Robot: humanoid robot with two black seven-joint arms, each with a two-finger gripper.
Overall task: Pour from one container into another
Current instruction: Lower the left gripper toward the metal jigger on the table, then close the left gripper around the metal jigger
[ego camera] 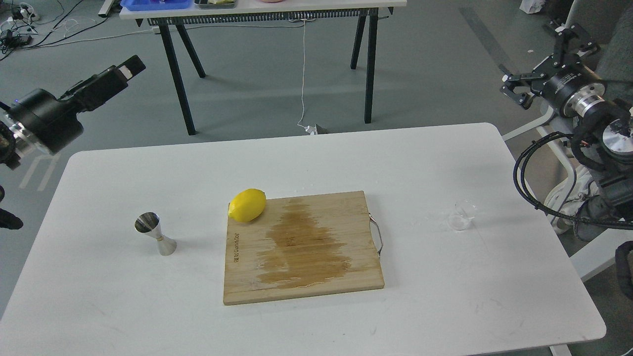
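Observation:
The small clear glass cup (462,216) stands on the white table (306,326), right of the cutting board. At the left of the table the steel jigger (154,233) stands upright. My left gripper (126,69) hangs high beyond the table's far left corner, well above and behind the jigger; it is turned side-on, so its fingers overlap and I cannot separate them. Off the table's far right corner my right gripper (540,58) is raised, its fingers spread wide with nothing between them, well above and behind the cup.
A wooden cutting board (301,247) with a wet stain and a metal handle lies at the table's middle. A yellow lemon (247,204) rests at its far left corner. Behind stands a black-legged table (267,10) carrying a blue tray (156,4).

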